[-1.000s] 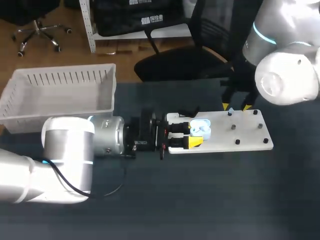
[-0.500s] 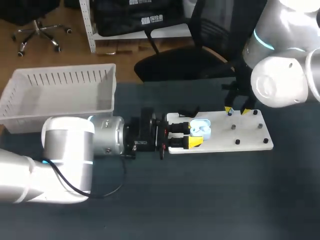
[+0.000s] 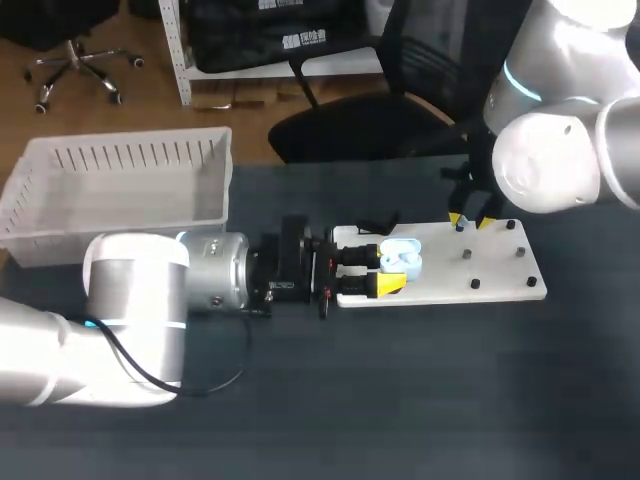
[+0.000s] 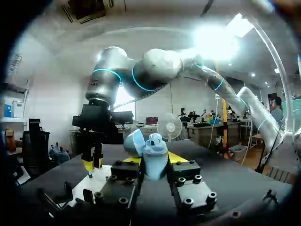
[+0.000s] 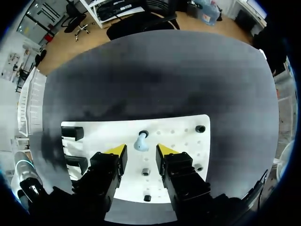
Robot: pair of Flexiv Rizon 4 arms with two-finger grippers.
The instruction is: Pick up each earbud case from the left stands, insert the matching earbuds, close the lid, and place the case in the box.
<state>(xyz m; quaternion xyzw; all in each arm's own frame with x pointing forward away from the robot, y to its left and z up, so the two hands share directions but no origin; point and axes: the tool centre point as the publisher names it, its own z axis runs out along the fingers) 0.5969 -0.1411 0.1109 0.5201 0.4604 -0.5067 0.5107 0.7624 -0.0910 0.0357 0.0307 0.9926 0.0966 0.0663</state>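
So the left tool (image 3: 390,270) is clamped on the glossy light-blue plastic earbud case (image 3: 403,254). The case's rounded lid is flipped up, and it's over the left end of the flat white pegboard (image 3: 500,275) on the dark matte desk (image 3: 400,380). The right tool (image 5: 141,150) hangs at the board's far edge with its yellow-tipped fingers apart. A small rounded pale-blue earbud (image 5: 140,142) sits on the board between them, untouched. The slatted white plastic basket (image 3: 120,190) is well left of the board.
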